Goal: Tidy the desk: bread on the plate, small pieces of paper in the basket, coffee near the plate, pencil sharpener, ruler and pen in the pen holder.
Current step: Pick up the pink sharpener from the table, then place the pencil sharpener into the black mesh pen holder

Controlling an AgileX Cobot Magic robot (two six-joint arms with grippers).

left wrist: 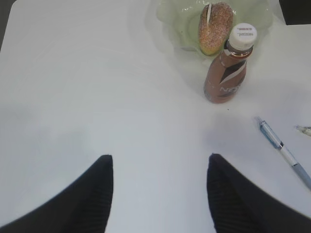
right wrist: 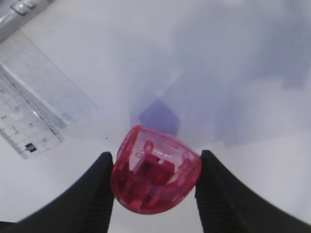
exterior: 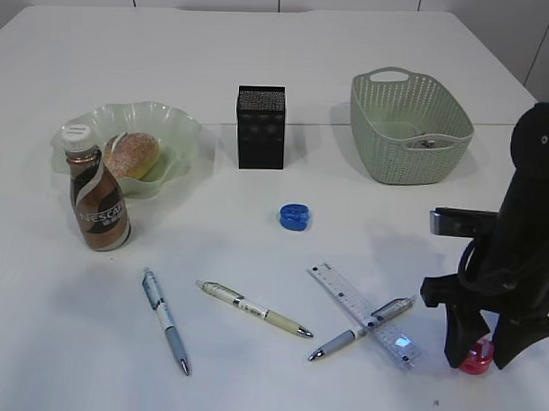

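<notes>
- Done at far left: sugar-dusted bread roll (exterior: 130,154) lying on the pale green wavy glass plate (exterior: 182,130), brown coffee bottle with white cap (exterior: 97,196) standing upright just beside that plate.
- Left gripper (left wrist: 159,194) spread wide over bare table, holding nothing.
- Left to do in the foreground: blue-and-white pen (exterior: 165,319), cream pen (exterior: 253,308), grey pen (exterior: 362,328) lying across the clear plastic ruler (exterior: 365,313), none yet in the black square pen holder (exterior: 260,127) standing behind.
- Also waiting: small blue round sharpener (exterior: 294,216) in front of the holder.
- Further right: pale green woven plastic basket (exterior: 411,129) with something small inside, too dim to name; no loose paper visible on the table.
- Far right: right gripper (right wrist: 154,191) closed on the red translucent heart-shaped pencil sharpener (right wrist: 155,177), both fingers touching its sides, low at the table near the ruler's end; judged the step in hand.
</notes>
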